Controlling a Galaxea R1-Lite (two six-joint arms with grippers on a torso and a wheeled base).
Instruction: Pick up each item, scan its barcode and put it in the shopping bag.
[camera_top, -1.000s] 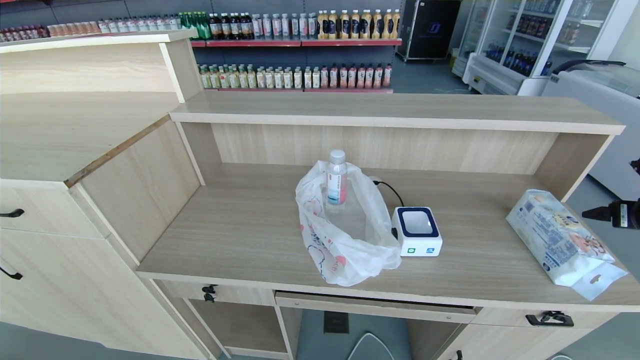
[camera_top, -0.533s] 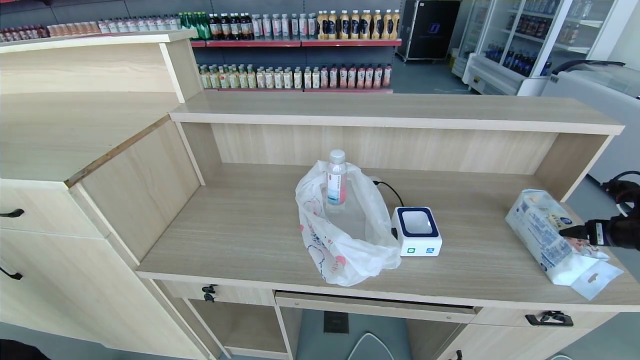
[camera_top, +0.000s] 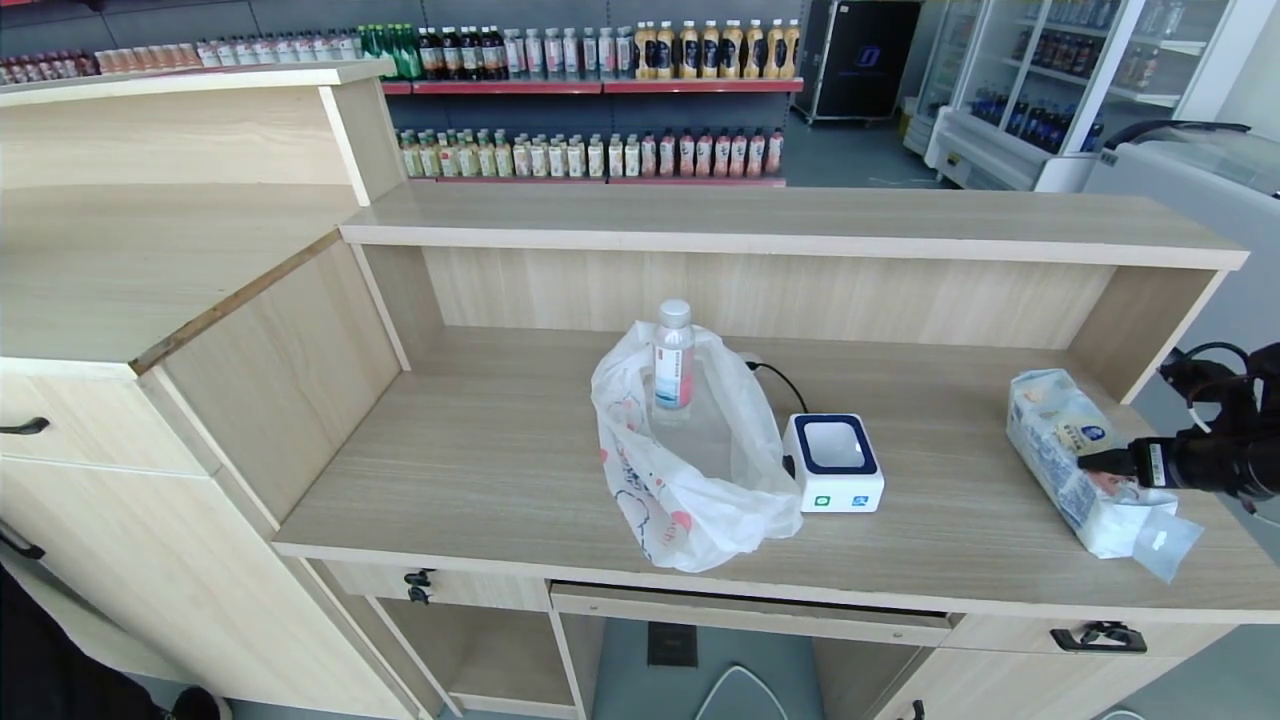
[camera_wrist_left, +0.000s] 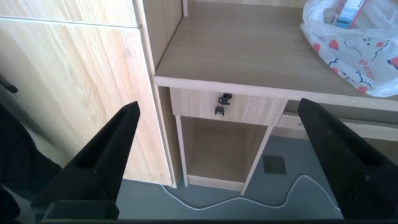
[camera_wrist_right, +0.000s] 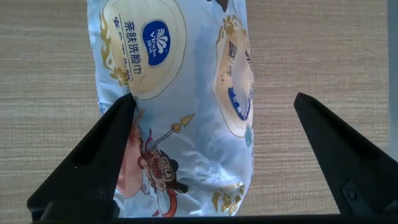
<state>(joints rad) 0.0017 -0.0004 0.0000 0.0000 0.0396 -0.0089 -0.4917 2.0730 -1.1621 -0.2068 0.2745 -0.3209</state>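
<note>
The right gripper is spread wide over the tissue pack. The pack is not between its two black fingers: one finger is over the pack's top and the other stands apart from it, so nothing is clamped. The left gripper is also spread wide with nothing in it. It is held high in front of the counter, facing a drawer front with a key in its lock.

There is one tissue pack, lying on the right end of the counter, well apart from the scanner. There is one shopping bag, white with red and blue drawings, standing open near the middle of the counter just beside the scanner. One bottle stands upright inside the bag, and one white scanner with a dark blue frame around its window sits on the counter.

The pack's wrapper is pale blue. It bears a dark blue oval badge with a white emblem, gold-ringed medallions and a cartoon figure holding a spear. The bottle has a grey cap and a label in pink and blue. The scanner's front carries two small squares, one green and one blue.
</note>
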